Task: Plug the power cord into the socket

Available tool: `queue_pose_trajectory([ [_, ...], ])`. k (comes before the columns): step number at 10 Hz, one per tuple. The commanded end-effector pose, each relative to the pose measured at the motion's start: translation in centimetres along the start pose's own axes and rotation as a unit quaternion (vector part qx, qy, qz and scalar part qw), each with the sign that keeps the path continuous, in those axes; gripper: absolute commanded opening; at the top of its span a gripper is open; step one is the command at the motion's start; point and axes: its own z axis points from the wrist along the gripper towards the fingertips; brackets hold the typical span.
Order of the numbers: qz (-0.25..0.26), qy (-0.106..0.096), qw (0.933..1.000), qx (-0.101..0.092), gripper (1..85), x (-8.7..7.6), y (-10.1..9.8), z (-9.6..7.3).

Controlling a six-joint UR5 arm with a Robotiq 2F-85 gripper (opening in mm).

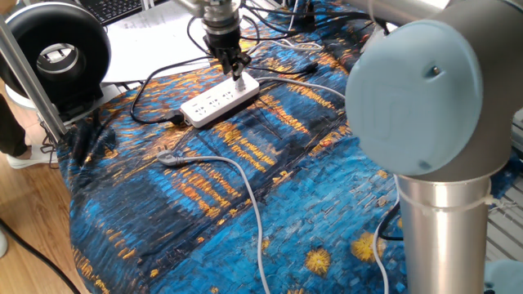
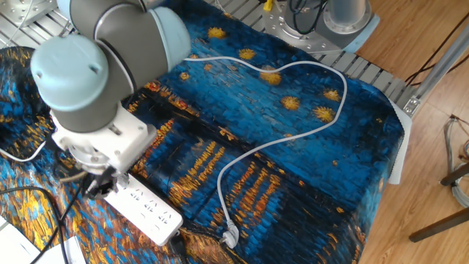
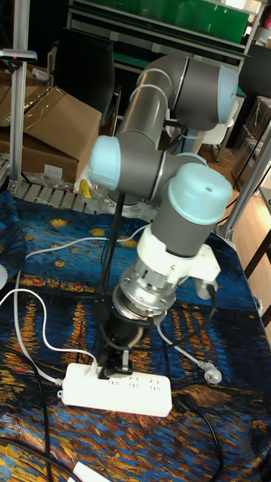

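The socket (image 1: pixel 214 101) is a long white power strip lying on the blue patterned cloth, also seen in the other fixed view (image 2: pixel 149 214) and the tall view (image 3: pixel 120 392). A small white plug (image 1: pixel 243 84) stands on its far end outlet, and the thin white power cord (image 3: pixel 43 340) trails away from that end. My gripper (image 1: pixel 238 73) points down right over the plug, fingers close together, tips at the plug's top. In the tall view the gripper (image 3: pixel 113 364) reaches the strip's left end and leaves the plug in sight.
A thicker grey cable (image 1: pixel 239 178) with a loose metallic end (image 1: pixel 169 158) curves across the cloth in front of the strip. The strip's black lead (image 1: pixel 151 82) loops behind it. A black round device (image 1: pixel 54 54) stands at the left edge, beside papers.
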Motion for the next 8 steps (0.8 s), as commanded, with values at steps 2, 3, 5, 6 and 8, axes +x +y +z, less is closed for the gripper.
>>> queue_pose_trajectory([
  [2,0.029,-0.038,0.9989,0.006,29.7,-0.3,0.2,1.0],
  [3,0.029,-0.037,0.9989,0.008,29.7,-0.2,-0.1,1.3],
  [5,0.035,-0.043,0.9984,0.003,31.0,-0.1,0.3,1.4],
  [6,0.034,-0.041,0.9986,0.002,31.0,0.1,0.4,1.4],
  [8,0.031,-0.036,0.9989,-0.001,30.7,0.6,0.5,1.6],
])
